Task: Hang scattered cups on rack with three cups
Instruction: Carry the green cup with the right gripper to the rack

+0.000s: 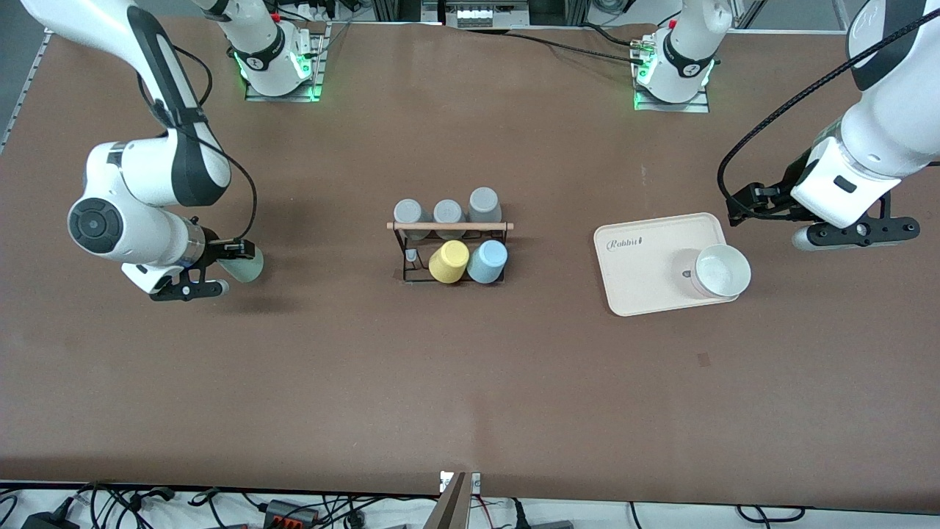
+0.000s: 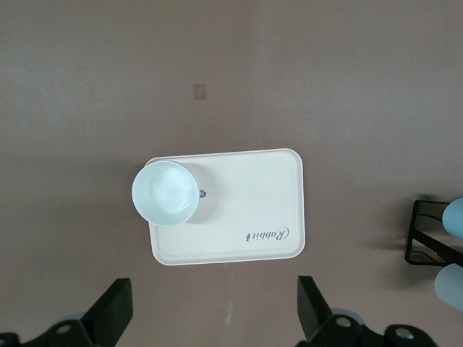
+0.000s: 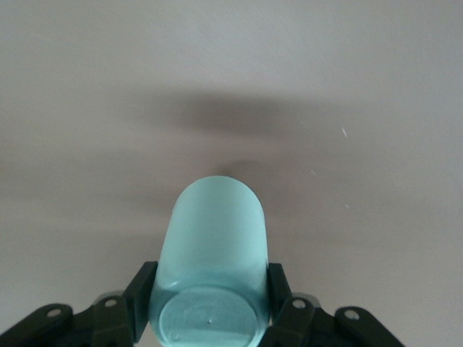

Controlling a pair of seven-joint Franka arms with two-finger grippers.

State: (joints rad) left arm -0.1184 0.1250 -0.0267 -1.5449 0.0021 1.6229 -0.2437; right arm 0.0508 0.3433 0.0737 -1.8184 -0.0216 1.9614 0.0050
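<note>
My right gripper (image 1: pixel 236 252) is shut on the pale mint green cup (image 1: pixel 250 266) and holds it tilted well above the table near the right arm's end. In the right wrist view the cup (image 3: pixel 213 246) sits between both fingers (image 3: pixel 141 295). The black wire rack (image 1: pixel 408 275) with its wooden rod (image 1: pixel 449 225) stands mid-table. The light blue cup (image 1: pixel 487 261) sits on it beside a yellow cup (image 1: pixel 449 261). My left gripper (image 1: pixel 743 206) is open and empty, in the air beside the cream tray; its fingers (image 2: pixel 116 307) show wide apart.
Three grey cups (image 1: pixel 448 211) sit on the rack's row farther from the front camera. The cream "Rabbit" tray (image 1: pixel 646 272) lies toward the left arm's end with a white cup (image 1: pixel 722 270) on it; both show in the left wrist view (image 2: pixel 246 217).
</note>
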